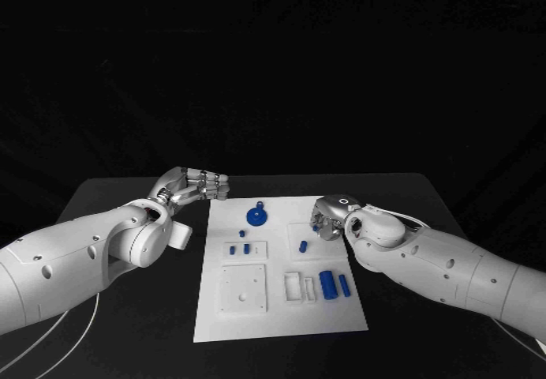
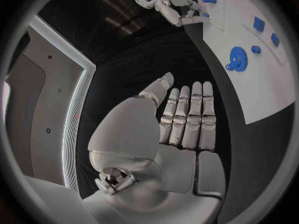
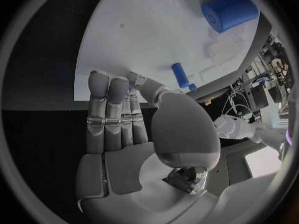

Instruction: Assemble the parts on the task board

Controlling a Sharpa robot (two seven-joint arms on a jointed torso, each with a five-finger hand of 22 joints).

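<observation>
White task board (image 1: 228,316) lies mid-table on the black table (image 1: 114,197), long side running away from the robot. On the board: a blue round gear-like part (image 1: 258,214) near its far edge, two small blue pegs (image 1: 240,249) left of centre, one small blue peg (image 1: 304,246) toward its right side, two larger blue cylinders (image 1: 334,284) near its right edge beside white recessed fixtures (image 1: 301,287), and a white square plate (image 1: 242,289) on its near-left area.

Left hand (image 1: 196,186) hovers off the board's far-left corner over the table — fingers straight and side by side, palm flat, holding nothing; same in the left wrist view (image 2: 187,119).

Right hand (image 1: 331,215) sits over the board's right edge near the single peg. Right wrist view shows the fingers (image 3: 109,114) curled, thumb closed against the fingertips, fingertips at the board edge — a small blue peg held.
</observation>
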